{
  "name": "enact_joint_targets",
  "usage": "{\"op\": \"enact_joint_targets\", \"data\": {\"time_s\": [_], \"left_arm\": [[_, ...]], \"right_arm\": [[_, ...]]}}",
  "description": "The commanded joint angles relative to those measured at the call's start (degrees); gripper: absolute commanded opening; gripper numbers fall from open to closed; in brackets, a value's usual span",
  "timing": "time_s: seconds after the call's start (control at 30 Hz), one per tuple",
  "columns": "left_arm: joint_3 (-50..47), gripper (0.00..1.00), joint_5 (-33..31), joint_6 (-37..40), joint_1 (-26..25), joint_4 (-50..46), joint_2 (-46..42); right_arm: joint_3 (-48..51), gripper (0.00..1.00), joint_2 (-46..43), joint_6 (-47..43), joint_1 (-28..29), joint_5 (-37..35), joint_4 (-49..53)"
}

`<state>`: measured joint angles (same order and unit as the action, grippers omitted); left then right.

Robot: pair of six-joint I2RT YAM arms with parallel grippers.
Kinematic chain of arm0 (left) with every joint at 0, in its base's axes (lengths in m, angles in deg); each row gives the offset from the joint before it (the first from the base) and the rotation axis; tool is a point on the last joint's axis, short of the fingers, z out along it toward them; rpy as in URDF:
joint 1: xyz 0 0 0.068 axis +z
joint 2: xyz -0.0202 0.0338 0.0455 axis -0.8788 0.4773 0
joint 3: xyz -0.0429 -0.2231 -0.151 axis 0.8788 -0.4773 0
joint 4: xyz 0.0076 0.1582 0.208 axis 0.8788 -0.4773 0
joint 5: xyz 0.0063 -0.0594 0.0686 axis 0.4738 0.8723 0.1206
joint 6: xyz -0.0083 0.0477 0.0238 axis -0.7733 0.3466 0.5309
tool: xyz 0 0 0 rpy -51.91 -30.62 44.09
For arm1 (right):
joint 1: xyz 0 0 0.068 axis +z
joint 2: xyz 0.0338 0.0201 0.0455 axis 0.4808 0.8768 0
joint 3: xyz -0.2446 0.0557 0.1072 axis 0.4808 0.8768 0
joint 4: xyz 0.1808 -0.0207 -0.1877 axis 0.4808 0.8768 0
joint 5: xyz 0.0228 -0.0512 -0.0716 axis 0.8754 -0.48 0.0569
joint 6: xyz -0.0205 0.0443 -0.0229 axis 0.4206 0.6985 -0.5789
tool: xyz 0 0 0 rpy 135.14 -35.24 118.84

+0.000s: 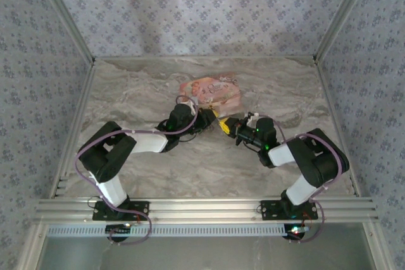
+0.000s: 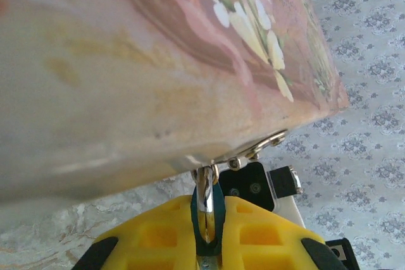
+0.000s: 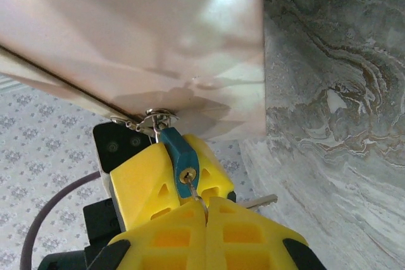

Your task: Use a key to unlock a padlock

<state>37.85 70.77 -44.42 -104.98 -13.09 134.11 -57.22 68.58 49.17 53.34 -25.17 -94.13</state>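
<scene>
Closest to its lens, the right gripper point(image 3: 205, 214) has two yellow fingers point(image 3: 253, 238) pressed together on the one key point(image 3: 192, 193), whose tip sits in the keyhole. One marble table point(image 1: 126, 93) carries one pink tin point(image 1: 212, 93), and the two arms meet at the tin's near side. The left gripper point(image 2: 207, 213) is nearly closed, its two fingers pinching the one blue padlock point(image 3: 179, 156). The padlock hangs by its shackle from the tin's hasp point(image 3: 149, 118).
</scene>
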Motion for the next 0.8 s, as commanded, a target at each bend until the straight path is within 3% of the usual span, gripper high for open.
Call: {"op": "enact_joint_targets", "data": {"time_s": [0.0, 0.53, 0.77], "left_arm": [[1.57, 0.0, 7.33, -0.73, -1.66, 6.01, -0.34], [1.48, 0.0, 8.4, -0.96, -2.06, 5.95, -0.27], [3.33, 0.0, 10.81, -2.15, -5.88, 6.8, 1.62]], "right_arm": [[-1.82, 0.0, 1.75, 1.33, -0.82, -0.86, -3.15], [-4.78, 0.0, 1.34, -2.95, -1.0, -0.21, 1.76], [-7.85, 0.0, 0.9, -6.27, -0.17, -1.65, 5.88]]}}
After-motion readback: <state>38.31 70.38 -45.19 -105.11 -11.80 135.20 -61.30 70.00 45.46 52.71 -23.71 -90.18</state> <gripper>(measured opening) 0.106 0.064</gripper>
